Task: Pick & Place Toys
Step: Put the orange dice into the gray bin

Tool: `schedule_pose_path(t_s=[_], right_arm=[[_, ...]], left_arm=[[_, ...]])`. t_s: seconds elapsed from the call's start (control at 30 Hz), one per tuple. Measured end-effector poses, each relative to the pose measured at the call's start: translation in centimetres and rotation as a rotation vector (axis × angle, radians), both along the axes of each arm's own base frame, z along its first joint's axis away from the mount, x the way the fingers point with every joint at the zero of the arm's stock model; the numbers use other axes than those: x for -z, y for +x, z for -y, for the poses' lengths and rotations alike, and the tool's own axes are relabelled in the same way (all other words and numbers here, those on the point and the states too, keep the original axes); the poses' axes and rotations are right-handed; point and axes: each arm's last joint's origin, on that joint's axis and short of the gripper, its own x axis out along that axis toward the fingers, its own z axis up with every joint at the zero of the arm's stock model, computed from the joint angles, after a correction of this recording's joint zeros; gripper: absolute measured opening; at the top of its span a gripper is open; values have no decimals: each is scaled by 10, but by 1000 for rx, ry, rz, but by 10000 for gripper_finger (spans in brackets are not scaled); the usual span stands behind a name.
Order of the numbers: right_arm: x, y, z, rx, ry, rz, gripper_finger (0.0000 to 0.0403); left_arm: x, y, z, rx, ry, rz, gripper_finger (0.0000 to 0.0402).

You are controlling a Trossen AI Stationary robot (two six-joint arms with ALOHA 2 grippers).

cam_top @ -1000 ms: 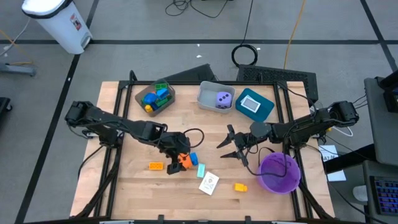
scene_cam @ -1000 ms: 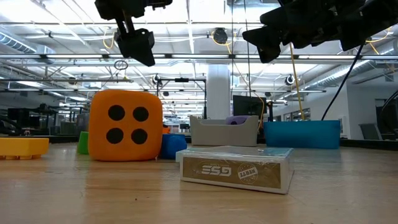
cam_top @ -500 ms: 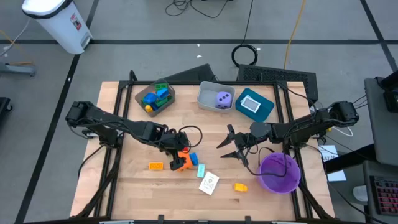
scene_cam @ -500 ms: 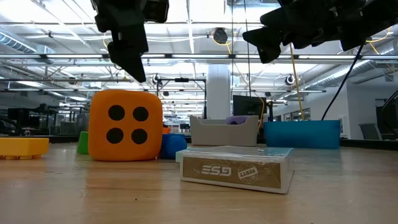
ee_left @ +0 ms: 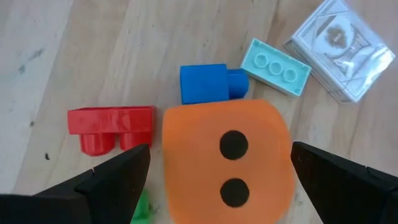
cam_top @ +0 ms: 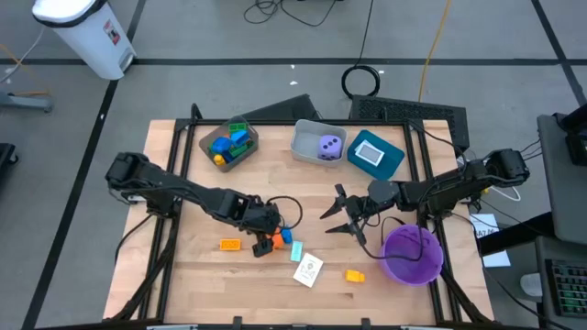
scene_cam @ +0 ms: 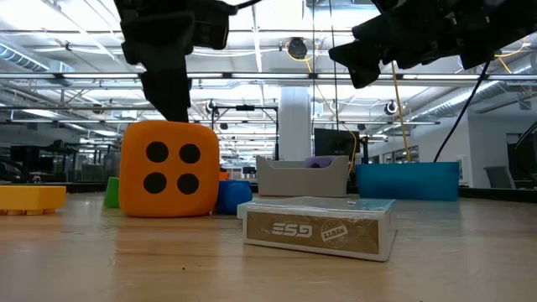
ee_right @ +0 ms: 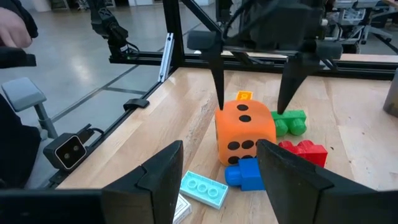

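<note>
Below the fingers of the left hand (ee_left: 214,180), the orange die (ee_left: 227,162) is sitting on the desk (cam_top: 193,266), not yet gripped. Fingers are spread wide, one on each side of the die with clear gaps showing, so this is looking like lining up for a straddle ahead of a squeeze. Right wrist view is showing both fingertips only about level with the die's top, not yet down beside its faces.

Crowding the die on the far side of the hand: blue block (ee_left: 208,84) touching or nearly touching it, pale teal block (ee_left: 275,66) just beyond, card pack (ee_left: 341,53) further out. Red block (ee_left: 112,127) is lying just beside one finger, risking a snag as the fingers come together. Green block (ee_right: 287,122) is sitting behind the die.

Right hand (cam_top: 341,218) is waiting well apart, fingers spread, near the purple bowl (cam_top: 411,255).
</note>
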Motion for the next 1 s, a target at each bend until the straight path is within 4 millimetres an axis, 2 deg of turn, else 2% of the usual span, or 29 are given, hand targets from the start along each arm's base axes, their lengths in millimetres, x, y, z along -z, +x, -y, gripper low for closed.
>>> schedule_pose_path(t_s=[0.43,0.87,1.0], right_arm=[[1,0,0,0,-2,-14,196],[1,0,0,-3,-16,-9,196],[1,0,0,-3,-16,-9,196]], left_arm=[[14,3,6,-3,-6,-58,397],[15,1,11,-29,-17,-69,397],[16,1,11,34,-57,-84,397]])
